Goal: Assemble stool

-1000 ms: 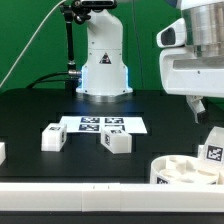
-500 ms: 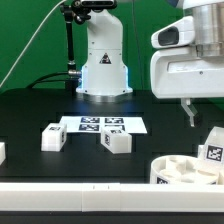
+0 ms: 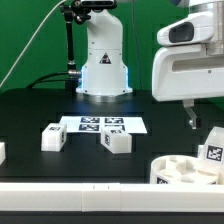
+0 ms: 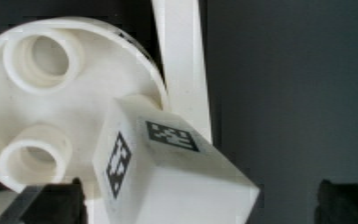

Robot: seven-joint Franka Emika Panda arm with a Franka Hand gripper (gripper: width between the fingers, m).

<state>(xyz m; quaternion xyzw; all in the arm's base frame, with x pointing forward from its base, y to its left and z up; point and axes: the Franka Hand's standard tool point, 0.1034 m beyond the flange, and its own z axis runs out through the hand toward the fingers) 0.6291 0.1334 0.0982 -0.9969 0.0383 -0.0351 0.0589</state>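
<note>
Our gripper (image 4: 194,204) hangs with jaws wide apart and empty; the 1 leg (image 4: 167,165) that matters stands at the rim of the seat (image 4: 60,95), straight below, flanked by both fingertips, but we judge the hand must still turn to line up with it before closing

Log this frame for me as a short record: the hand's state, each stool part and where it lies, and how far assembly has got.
hand: hand open, holding nothing, above the tilted leg
seat: round seat at the exterior view's right, two visible holes empty
tilted leg: tilted leg at the seat, between the open fingers, not gripped
loose legs: left leg and middle leg on the table by the marker board
progress: no leg seen fitted
</note>
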